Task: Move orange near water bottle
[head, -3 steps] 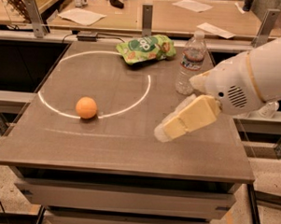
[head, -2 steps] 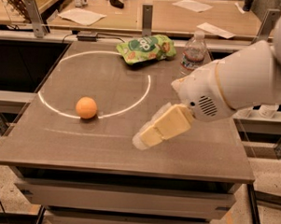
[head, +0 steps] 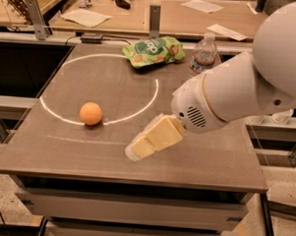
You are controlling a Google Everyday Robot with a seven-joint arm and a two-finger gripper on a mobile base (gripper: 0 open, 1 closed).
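The orange (head: 91, 113) is a small round fruit on the left part of the grey-brown table (head: 63, 150), just inside a white circle line. The water bottle (head: 204, 54) stands upright at the back right of the table, partly hidden by my white arm. My gripper (head: 135, 151) has cream-coloured fingers and hangs low over the table's front middle, to the right of the orange and apart from it. It holds nothing that I can see.
A green snack bag (head: 154, 51) with orange pictures lies at the back middle, left of the bottle. My bulky white arm (head: 248, 80) covers the table's right side. Behind the table is a wooden counter (head: 172, 20) with papers.
My gripper and arm have moved left and toward the front, closer to the orange. The orange, bag and bottle have not moved.
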